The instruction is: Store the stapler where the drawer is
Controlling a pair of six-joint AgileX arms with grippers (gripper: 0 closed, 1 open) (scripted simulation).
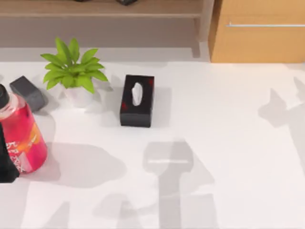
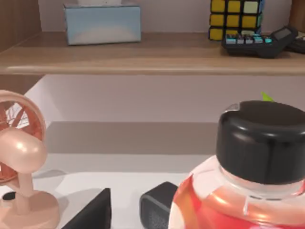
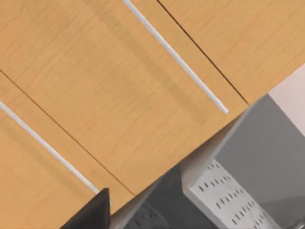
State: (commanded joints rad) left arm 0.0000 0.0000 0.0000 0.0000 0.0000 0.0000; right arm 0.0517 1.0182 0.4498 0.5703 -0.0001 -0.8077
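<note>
Stapler (image 1: 27, 92): small, dark grey, seen lying on the white table (image 1: 228, 143) at its far left, towards the back. Sat just left of a potted green plant (image 1: 71, 71) and just behind a red bottle (image 1: 21, 133) with a black cap. Touched neither, as far as could be told from above. Appeared in the left wrist view (image 2: 157, 210) as a dark rounded block beside the bottle (image 2: 238, 191).

Drawer (image 1: 259, 38): light orange-brown wood, found at the back right, fully closed, with a thin silver bar handle (image 1: 264, 25) running across its front. Stood well apart from the stapler, with a black tissue box (image 1: 137, 100) on the table between them, nearer the plant.

Left tool (image 2: 93, 214): hung low at the table's left edge, close to the bottle and near the stapler. Could not tell whether released or clenched. Held nothing that could be seen.

Right tool (image 3: 90, 212): hovered close to the wooden drawer fronts (image 3: 119, 81), tilted against them. Could not tell its state either.

Behind the left tool: a pink desk fan (image 2: 19, 157) on the table, and a wooden shelf (image 2: 143, 57) carrying a pale blue tissue box (image 2: 102, 21), a puzzle cube (image 2: 237, 16) and a dark calculator (image 2: 262, 40).
</note>
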